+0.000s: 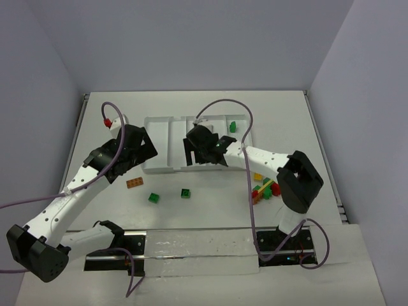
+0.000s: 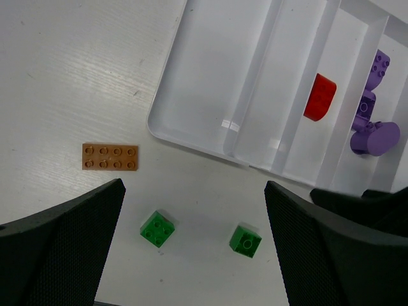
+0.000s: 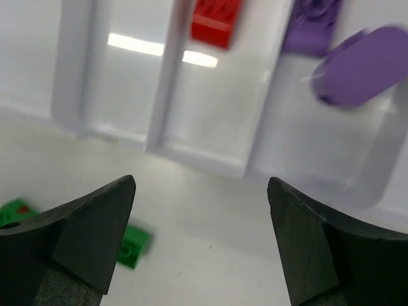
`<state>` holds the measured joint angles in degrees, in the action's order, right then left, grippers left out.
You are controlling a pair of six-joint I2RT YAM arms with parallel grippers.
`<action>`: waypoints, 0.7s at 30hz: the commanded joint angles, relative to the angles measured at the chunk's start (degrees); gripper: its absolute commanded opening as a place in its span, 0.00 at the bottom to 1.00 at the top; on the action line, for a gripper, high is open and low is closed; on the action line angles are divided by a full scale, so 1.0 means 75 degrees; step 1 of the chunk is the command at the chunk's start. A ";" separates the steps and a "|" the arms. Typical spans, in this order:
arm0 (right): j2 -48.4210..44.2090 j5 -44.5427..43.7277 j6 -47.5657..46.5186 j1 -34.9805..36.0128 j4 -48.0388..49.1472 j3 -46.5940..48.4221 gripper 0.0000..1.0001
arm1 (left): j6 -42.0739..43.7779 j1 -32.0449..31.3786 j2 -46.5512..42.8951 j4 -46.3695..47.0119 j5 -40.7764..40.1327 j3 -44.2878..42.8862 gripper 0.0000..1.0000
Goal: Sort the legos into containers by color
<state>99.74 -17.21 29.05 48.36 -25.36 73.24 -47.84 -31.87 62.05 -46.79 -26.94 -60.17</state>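
The white divided tray [image 1: 157, 137] lies at the table's back middle. In the left wrist view the tray [image 2: 217, 70] holds a red brick [image 2: 319, 97] and purple pieces [image 2: 373, 121] in neighbouring compartments. A green brick [image 1: 233, 127] sits at the tray's right end. On the table lie an orange-brown plate [image 1: 134, 183] and two green bricks [image 1: 153, 197] [image 1: 185, 192]. My left gripper [image 1: 140, 152] is open and empty, hovering above the tray's front left corner. My right gripper [image 1: 199, 150] is open and empty over the tray's front edge, near the red brick [image 3: 215, 22].
A pile of red, yellow and green bricks [image 1: 264, 189] lies right of centre beside the right arm. The two green bricks [image 2: 158, 229] [image 2: 245, 241] lie between my left jaws in view. A cable loops over the tray's right end.
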 commanded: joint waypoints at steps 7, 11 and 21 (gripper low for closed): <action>-0.0096 0.0577 0.1238 0.1500 0.0208 -0.0530 0.93 | 0.0066 0.0084 -0.0043 0.0141 -0.0187 -0.0216 0.99; 0.0401 0.0729 0.1310 0.1925 0.0056 -0.0417 0.93 | 0.0144 0.0112 -0.0018 0.0191 -0.0110 -0.0228 0.99; 0.1204 0.0073 0.1849 0.2238 -0.0599 -0.0022 0.82 | 0.0229 0.0112 0.0259 0.0291 0.0012 -0.0333 0.99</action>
<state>108.57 -12.47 40.03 64.70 -27.49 70.99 -47.30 -31.35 63.32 -46.48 -26.96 -60.19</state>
